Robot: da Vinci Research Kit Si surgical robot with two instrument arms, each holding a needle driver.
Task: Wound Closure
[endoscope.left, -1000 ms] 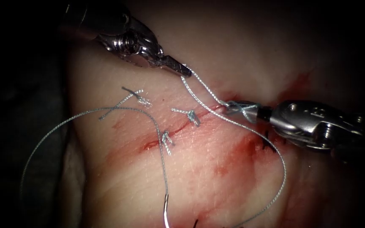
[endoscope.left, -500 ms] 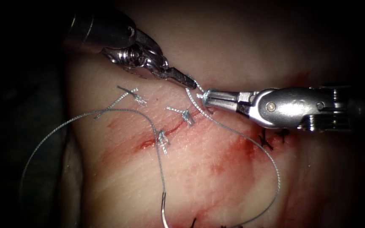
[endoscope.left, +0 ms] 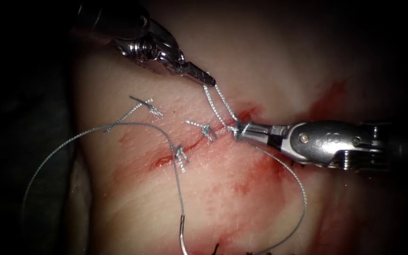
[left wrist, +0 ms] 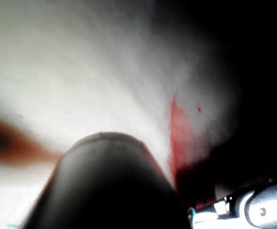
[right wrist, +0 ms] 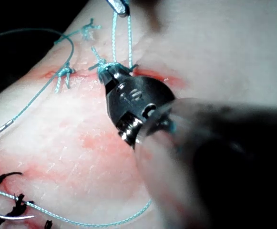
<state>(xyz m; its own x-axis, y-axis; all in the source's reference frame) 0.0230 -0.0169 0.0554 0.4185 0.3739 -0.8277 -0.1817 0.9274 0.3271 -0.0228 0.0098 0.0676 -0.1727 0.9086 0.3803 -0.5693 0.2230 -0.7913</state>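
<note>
L tool (endoscope.left: 208, 80) clamps thread (endoscope.left: 220, 101) far of cut (endoscope.left: 192, 144); R tool (endoscope.left: 241, 131) grips thread at knot on cut. Needle (endoscope.left: 182, 236) lies free on tissue (endoscope.left: 242, 198), near edge.

We see a few black stitches (endoscope.left: 216, 247) well below the jaws of the right arm's tool (endoscope.left: 238, 131), only their dark tips showing. In the right wrist view we make out black knots (right wrist: 4, 178) with short, stiff ends, well apart from those jaws. Out past the left arm's tool (endoscope.left: 208, 81), on the side away from the right one, a dark grey surface (endoscope.left: 29, 94) lies in shadow; we cannot tell its material.
</note>
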